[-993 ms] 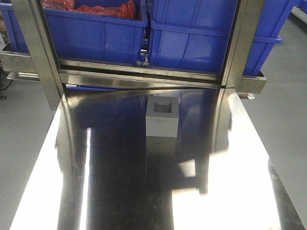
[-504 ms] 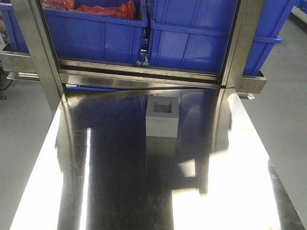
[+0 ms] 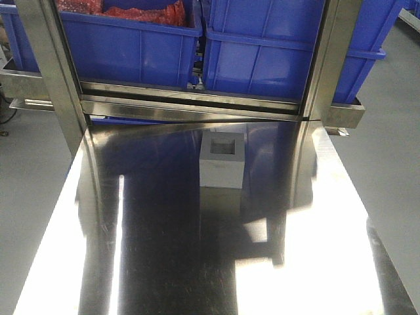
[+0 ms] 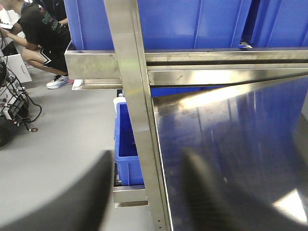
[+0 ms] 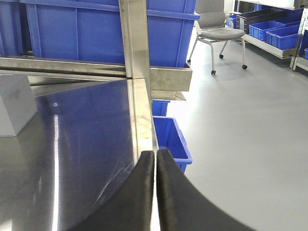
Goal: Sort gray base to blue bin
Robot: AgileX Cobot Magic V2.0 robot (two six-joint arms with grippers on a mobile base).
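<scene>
Gray and square, the gray base (image 3: 222, 161) sits on the shiny steel table (image 3: 157, 262). It is near the far end, and its square hole faces up. It is a cube, so no side is longer than another. I can grab it from any side.

My right gripper (image 5: 155, 159) has its two black fingers pressed flat together, with nothing between them. It hangs over the right edge of the table. From there the block is ahead and off to the left, well apart from my fingers.

My left gripper (image 4: 149, 192) has its fingers spread wide, and it holds nothing. It hangs over the left edge of the table. Its camera does not show the block clearly. So I think my right arm has the better reach, but it must open first.

Just behind the block, on a rack, stands a blue bin (image 3: 282, 59). A second bin (image 3: 131, 46) beside it has red stuff (image 3: 141, 12) in it. I cannot tell which one is meant.

Nothing has changed from a second ago. The block sits in the same spot.
</scene>
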